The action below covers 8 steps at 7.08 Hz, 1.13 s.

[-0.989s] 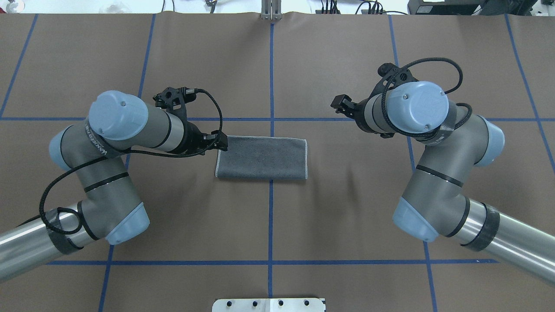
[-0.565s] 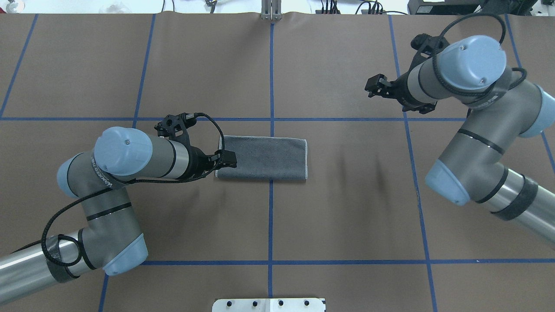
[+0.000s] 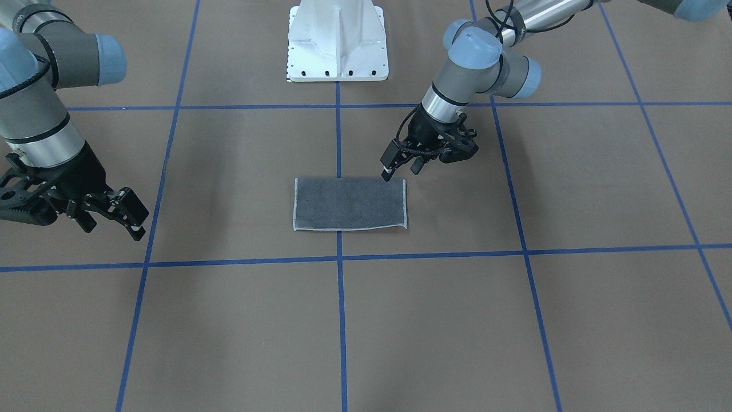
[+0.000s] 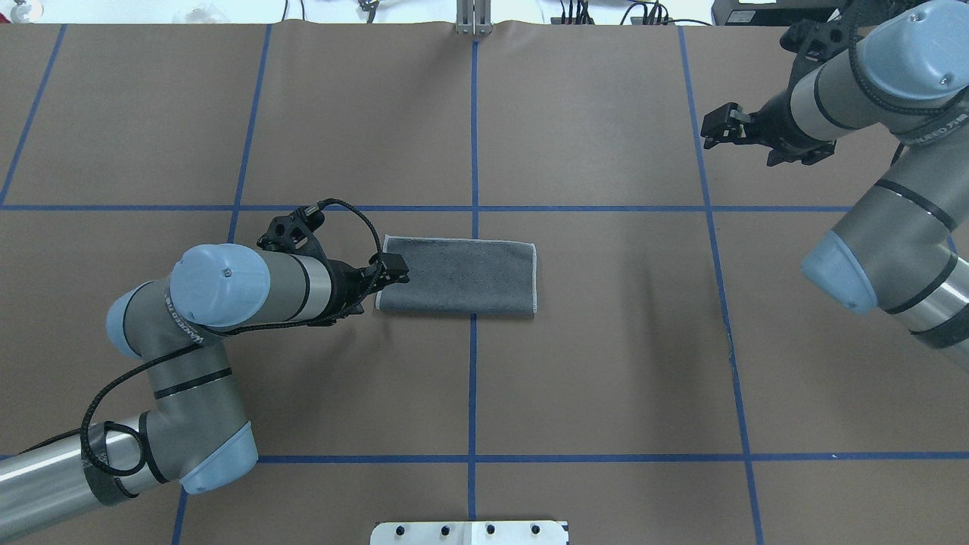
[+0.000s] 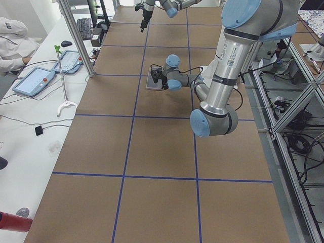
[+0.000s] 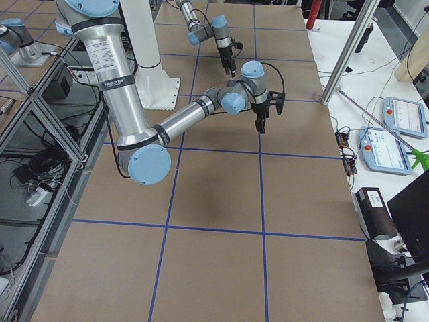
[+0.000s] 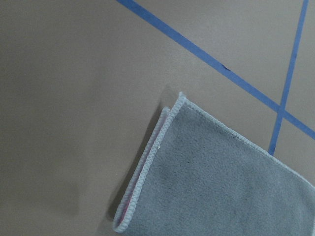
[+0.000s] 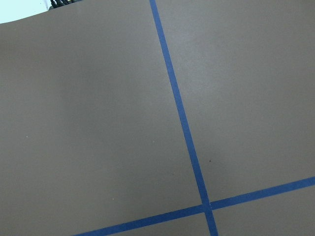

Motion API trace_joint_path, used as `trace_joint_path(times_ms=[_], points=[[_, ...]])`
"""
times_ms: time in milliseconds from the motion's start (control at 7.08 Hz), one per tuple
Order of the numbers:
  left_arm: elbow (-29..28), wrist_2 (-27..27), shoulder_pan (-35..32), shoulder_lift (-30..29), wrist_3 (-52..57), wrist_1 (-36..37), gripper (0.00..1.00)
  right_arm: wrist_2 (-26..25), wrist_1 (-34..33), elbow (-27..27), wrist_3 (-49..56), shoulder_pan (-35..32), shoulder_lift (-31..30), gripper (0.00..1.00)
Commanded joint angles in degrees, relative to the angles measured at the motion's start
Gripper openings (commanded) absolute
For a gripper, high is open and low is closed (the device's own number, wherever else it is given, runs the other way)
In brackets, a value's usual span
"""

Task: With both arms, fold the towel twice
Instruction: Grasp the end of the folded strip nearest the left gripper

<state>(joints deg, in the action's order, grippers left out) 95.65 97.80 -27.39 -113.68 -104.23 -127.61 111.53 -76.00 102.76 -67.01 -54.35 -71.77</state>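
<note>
The towel (image 4: 458, 276) lies flat at the table's middle, folded into a rectangle with its dark grey face up and a light grey border. It also shows in the front view (image 3: 349, 204). In the left wrist view its corner (image 7: 221, 182) shows two stacked layers with a thin pink line between them. My left gripper (image 4: 394, 271) is open just over the towel's left short edge, seen in the front view (image 3: 401, 167) at the towel's corner. It holds nothing. My right gripper (image 4: 718, 127) is open and empty, far from the towel at the back right, and also shows in the front view (image 3: 111, 214).
Brown table cover with a grid of blue tape lines (image 4: 473, 136). The white bolted pedestal (image 3: 337, 40) stands at the robot's side. Operator consoles (image 5: 33, 81) and cables lie on the white bench beyond the table's far edge.
My right arm has swung away from the towel to the far right. My left gripper has shifted along the towel's left edge toward the robot side. The towel has not moved.
</note>
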Motion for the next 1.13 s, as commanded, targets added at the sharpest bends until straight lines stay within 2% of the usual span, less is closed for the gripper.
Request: trace_joint_path(times_ms=[0,141,283,424,989], points=[[-1.6,-1.1,0.5,0.1,-0.5,-0.1,0.91,0.1,0.1,0.0,0.2,-0.1,0.0,1.0],[-2.1,-1.2,1.0,-0.3,-0.5,-0.1,0.83,0.1,0.0,0.0,0.2,-0.1,0.0,1.0],[-2.7,-1.2,1.1,-0.7,-0.8,-0.1,0.69,0.1,0.1,0.1,0.2,-0.1,0.0,1.0],[-2.8,-1.2,1.1,-0.7,-0.8,-0.1,0.63,0.1,0.1,0.1,0.2,-0.1,0.0,1.0],[-2.8,-1.2,1.5,-0.8,-0.6,-0.1,0.59,0.1,0.1,0.1,0.2,-0.1,-0.1,1.0]])
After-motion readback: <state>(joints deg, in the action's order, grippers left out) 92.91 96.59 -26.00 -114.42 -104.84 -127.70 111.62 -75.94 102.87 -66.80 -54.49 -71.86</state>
